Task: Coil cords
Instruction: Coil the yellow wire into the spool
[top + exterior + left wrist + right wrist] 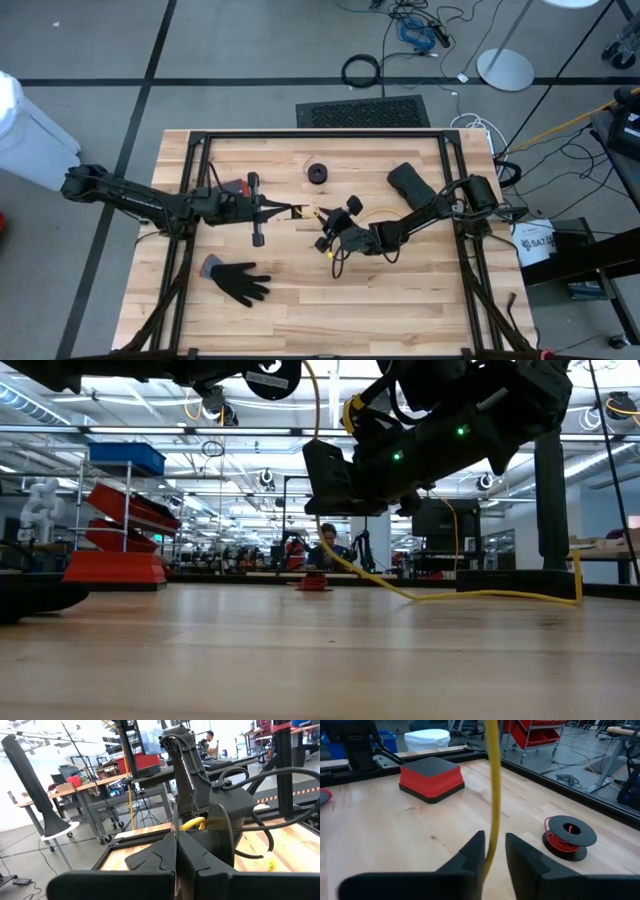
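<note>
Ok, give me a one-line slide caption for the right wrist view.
Yellow cord running between the right gripper's jaws, red wire spool on the wooden table beyond.

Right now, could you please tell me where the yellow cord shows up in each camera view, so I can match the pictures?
High view: the yellow cord curves at table centre, by the right gripper.
Low view: it hangs from above and trails right along the tabletop.
Left wrist view: a yellow bit behind the shut fingers.
Right wrist view: it runs straight between the fingers.
Shared landmark: the red wire spool.
</note>
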Robot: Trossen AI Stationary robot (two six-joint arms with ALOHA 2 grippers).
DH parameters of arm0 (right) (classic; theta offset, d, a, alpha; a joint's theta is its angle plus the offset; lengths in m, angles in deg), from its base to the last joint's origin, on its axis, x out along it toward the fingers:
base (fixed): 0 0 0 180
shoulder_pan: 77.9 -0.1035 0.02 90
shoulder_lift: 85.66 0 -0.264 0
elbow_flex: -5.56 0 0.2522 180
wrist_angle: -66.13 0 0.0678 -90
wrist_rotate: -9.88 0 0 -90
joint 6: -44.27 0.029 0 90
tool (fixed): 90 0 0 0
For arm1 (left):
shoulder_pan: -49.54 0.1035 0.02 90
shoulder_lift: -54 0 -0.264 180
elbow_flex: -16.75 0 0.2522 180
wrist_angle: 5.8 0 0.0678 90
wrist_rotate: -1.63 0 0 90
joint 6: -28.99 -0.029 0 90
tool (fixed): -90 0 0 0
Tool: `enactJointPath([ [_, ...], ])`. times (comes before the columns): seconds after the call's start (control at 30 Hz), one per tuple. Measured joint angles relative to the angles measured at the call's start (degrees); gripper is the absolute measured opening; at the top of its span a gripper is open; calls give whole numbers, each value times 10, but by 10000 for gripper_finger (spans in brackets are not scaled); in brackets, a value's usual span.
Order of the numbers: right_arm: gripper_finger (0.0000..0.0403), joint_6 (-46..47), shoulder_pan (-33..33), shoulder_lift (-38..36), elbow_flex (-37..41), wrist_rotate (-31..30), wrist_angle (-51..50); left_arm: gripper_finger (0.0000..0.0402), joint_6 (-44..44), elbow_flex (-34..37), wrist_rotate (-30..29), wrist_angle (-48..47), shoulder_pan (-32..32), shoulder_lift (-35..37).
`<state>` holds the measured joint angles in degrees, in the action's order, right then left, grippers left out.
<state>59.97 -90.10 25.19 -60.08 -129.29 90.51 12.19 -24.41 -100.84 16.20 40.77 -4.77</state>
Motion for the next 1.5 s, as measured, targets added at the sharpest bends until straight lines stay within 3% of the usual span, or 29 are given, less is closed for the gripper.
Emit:
enactJointPath([
  [0.13, 7, -4, 0, 0, 0, -1, 13, 0, 1, 0, -11, 18, 0, -21],
  [0.77, 1, 59, 6, 0, 0, 31, 53, 0, 13, -1, -137, 388, 1, -299],
  [1.1, 0, 46, 7, 0, -23, 75, 61, 0, -49, -29, -174, 403, 5, -371],
  [1.5, 0, 56, -24, 0, -32, 76, 54, 0, -197, -28, -234, 388, 5, -376],
])
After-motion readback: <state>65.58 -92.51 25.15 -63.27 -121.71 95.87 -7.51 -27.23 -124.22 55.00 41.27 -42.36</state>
